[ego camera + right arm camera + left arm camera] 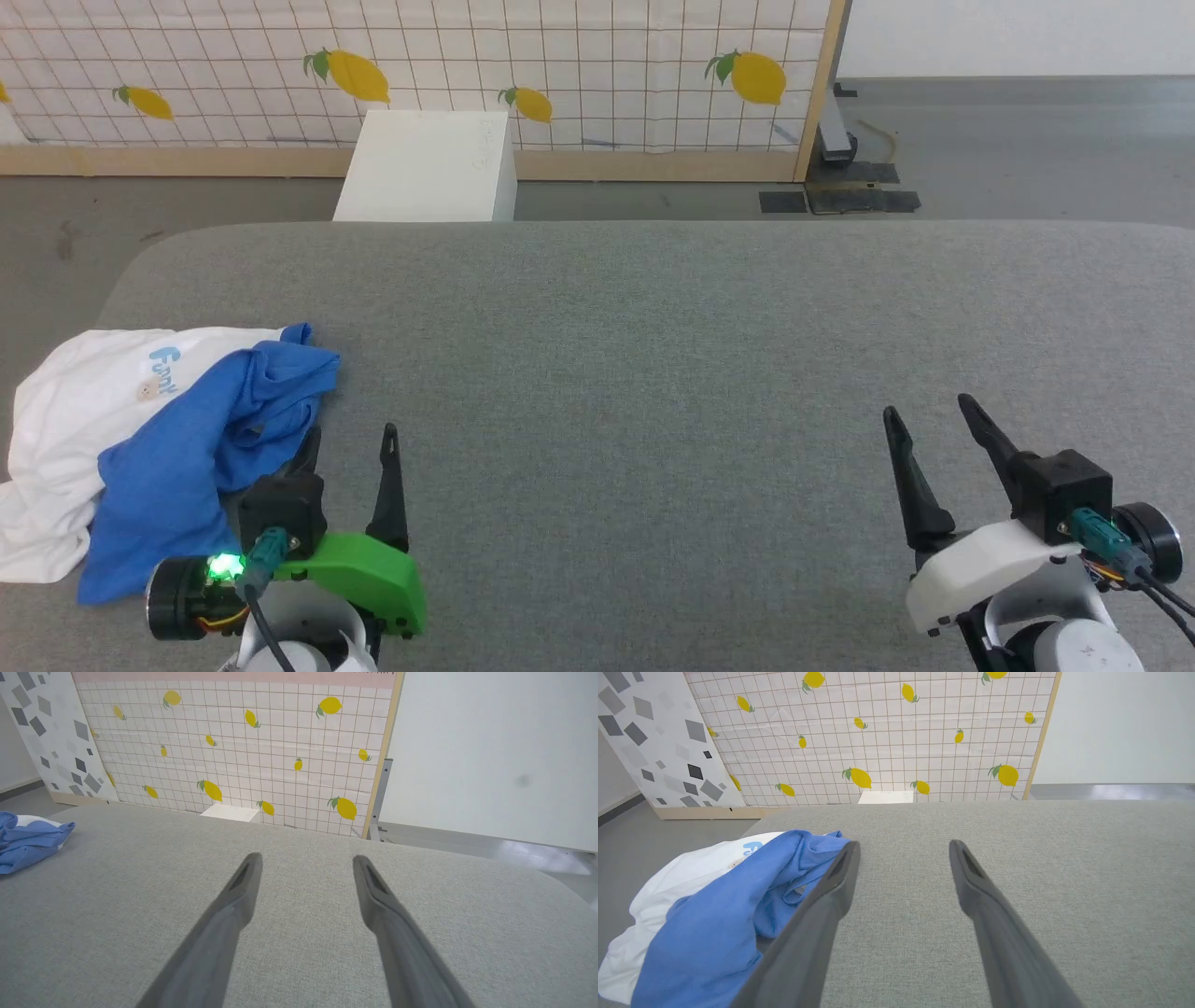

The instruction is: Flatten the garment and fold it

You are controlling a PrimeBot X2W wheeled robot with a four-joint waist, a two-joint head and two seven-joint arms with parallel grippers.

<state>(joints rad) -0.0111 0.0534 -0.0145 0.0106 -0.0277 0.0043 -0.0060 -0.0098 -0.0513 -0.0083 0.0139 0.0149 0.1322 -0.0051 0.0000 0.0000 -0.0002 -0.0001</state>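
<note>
The garment (140, 439) lies crumpled in a heap at the left edge of the grey padded table (653, 373), white body below and to the left, blue sleeves bunched on top; its light-blue lettering shows. My left gripper (350, 434) stands open right beside the heap's blue folds, nothing between its fingers. In the left wrist view the garment (719, 914) sits just left of the left finger (831, 896). My right gripper (924, 411) is open and empty at the lower right, far from the cloth. The right wrist view catches a blue corner of the garment (28, 842) at its far left.
A white box (429, 168) stands on the floor beyond the table's far edge, in front of a lemon-patterned grid screen (560, 65). The garment hangs near the table's rounded left corner. Grey tabletop stretches between the two grippers.
</note>
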